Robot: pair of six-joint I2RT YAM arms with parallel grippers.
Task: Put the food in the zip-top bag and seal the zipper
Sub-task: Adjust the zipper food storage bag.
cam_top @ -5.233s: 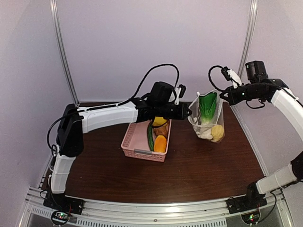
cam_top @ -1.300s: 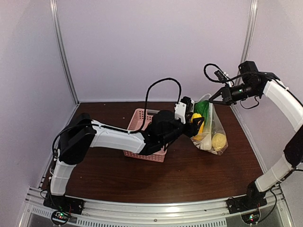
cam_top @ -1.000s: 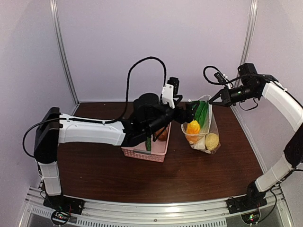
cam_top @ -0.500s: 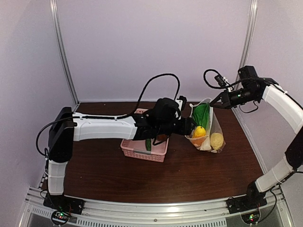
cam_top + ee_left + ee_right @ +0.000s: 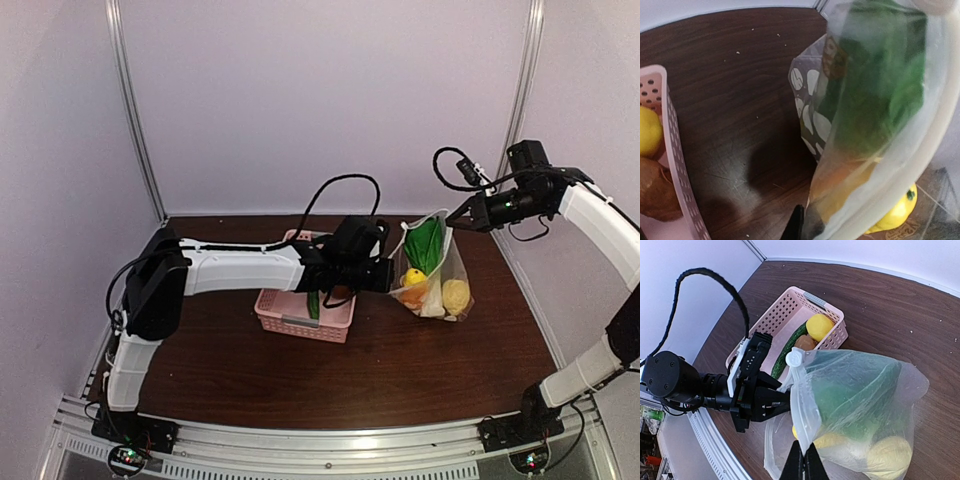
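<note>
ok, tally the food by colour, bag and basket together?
Yellow lemons: 3
Green, cucumber and leafy vegetable: 2
Orange piece: 1
Brown round one: 1
Total: 7

The left gripper [image 5: 389, 277] fills the gap between pink basket [image 5: 300, 326] and bag [image 5: 449, 250]; the near table [image 5: 400, 375] lies open.
</note>
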